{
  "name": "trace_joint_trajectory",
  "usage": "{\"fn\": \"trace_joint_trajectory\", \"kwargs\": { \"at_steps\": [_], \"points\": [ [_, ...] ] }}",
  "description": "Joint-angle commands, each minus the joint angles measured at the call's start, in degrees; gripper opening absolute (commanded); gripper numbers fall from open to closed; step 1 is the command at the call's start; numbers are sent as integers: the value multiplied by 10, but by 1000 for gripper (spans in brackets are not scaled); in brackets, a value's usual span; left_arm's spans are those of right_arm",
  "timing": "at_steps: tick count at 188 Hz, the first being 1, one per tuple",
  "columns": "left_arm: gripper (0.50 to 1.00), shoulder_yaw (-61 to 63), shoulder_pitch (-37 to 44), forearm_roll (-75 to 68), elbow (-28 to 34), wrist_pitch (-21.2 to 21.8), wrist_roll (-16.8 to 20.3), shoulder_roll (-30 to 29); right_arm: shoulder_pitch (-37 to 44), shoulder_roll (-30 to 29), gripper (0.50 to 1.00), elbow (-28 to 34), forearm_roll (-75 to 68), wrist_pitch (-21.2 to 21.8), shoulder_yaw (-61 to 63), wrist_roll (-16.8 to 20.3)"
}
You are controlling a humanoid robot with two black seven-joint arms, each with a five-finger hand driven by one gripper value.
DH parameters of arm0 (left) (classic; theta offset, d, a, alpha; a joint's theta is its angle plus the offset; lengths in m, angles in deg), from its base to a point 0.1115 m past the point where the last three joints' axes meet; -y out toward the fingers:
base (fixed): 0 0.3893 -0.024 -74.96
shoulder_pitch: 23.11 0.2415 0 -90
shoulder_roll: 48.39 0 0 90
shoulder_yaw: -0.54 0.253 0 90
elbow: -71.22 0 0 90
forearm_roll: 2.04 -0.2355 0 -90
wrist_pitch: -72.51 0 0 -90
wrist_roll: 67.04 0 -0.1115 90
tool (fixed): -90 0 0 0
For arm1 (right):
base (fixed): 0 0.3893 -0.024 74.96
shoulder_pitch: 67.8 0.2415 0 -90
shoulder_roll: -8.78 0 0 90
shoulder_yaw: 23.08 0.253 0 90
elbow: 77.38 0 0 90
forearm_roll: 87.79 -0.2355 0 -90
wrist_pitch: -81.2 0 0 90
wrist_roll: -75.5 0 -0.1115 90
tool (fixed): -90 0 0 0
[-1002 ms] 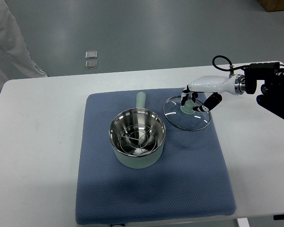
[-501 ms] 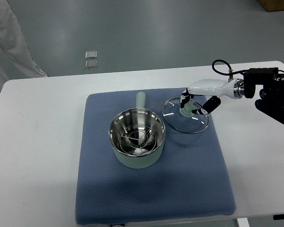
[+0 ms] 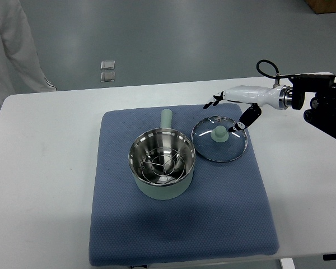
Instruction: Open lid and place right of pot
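Note:
A pale green pot (image 3: 162,164) with a steel steamer rack inside stands open on the blue mat (image 3: 179,224), its handle pointing away. The glass lid (image 3: 219,139) with a green knob lies flat on the mat just right of the pot. My right hand (image 3: 225,114) hovers over the lid's far edge, fingers spread, holding nothing. Its arm comes in from the right edge. The left arm is out of view.
The mat lies on a white table (image 3: 45,168). A person in white clothing (image 3: 11,45) stands at the top left beyond the table. Two small square plates (image 3: 107,70) are set in the floor behind the table.
My right hand let go of the lid's knob, opened and lifted back toward the far right. The lid settled flat on the mat right of the pot.

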Motion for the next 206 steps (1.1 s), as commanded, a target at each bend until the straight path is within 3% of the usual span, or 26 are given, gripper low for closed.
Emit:
{"fn": "trace_joint_trajectory", "kwargs": {
  "at_steps": [1,65,87,96,121,146,162,206],
  "points": [
    [1000,0,0,0,0,0,0,0,4,4,891,-6,-107,13,8,0],
    [1000,0,0,1,0,1,0,0,-24,-14,893,-100,-559,16,44,0],
    [1000,0,0,0,0,0,0,0,-32,-27,895,-119,-627,16,45,0],
    [1000,0,0,0,0,0,0,0,-47,-42,895,-140,-704,15,45,34],
    [1000,0,0,0,0,1,0,0,-67,-76,897,-170,-804,0,47,87],
    [1000,0,0,0,0,1,0,0,-91,-93,901,-182,-860,4,50,105],
    [1000,0,0,0,0,0,0,0,-98,-104,928,-182,-888,4,49,105],
    [1000,0,0,0,0,1,0,0,-105,-119,928,-185,-898,-4,51,94]
  ]
}}
